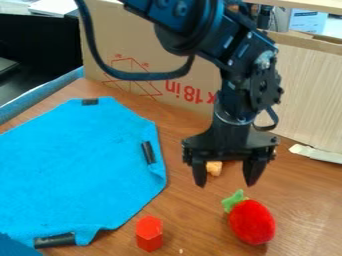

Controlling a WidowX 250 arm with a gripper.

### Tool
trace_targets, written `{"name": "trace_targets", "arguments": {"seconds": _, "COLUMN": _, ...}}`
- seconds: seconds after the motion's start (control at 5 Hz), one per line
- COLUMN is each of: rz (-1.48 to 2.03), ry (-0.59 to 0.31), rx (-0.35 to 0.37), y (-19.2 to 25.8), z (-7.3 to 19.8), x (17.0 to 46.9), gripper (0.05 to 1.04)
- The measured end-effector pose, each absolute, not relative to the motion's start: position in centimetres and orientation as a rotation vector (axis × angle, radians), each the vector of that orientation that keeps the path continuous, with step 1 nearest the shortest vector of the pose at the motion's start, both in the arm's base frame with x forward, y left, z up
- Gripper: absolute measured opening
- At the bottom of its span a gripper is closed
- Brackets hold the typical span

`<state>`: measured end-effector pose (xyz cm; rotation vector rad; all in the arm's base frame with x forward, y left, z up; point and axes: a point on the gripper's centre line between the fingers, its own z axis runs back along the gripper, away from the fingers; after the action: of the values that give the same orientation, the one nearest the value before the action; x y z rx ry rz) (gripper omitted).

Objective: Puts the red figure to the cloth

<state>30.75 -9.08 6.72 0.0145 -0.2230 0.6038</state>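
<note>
1. Well, the claw (226, 184) is hanging over the bench (200, 230), its fingers standing apart.
2. The smooth, six-sided red block (149, 233) is standing just beside the fuzzy blue cloth (80, 165) and its slanting edge.
3. Wood grain is running between the red block and the plush strawberry (252, 222); cardboard (133, 40) is walling the back.

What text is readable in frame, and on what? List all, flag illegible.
"x18in": red, upside down, on the cardboard; anything before the "x" is hidden behind the arm.
Small red marks on the same cardboard: too small to read.
Pale blue-and-white label, upper right: too blurred to read.
</note>
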Motion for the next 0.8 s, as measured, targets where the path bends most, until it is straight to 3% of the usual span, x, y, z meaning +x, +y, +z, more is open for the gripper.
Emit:
{"name": "trace_targets", "arguments": {"seconds": 0.4, "rz": 0.813, "ry": -0.314, "rx": -0.133, "y": -13.8, "z": 5.9, "x": 31.1, "gripper": 1.0}}
{"name": "trace_targets", "arguments": {"seconds": 0.6, "rz": 0.779, "ry": -0.321, "rx": -0.15, "y": -15.5, "z": 5.3, "x": 30.2, "gripper": 1.0}}
{"name": "trace_targets", "arguments": {"seconds": 0.8, "rz": 0.79, "ry": -0.298, "rx": -0.125, "y": -15.4, "z": 4.2, "x": 29.8, "gripper": 1.0}}
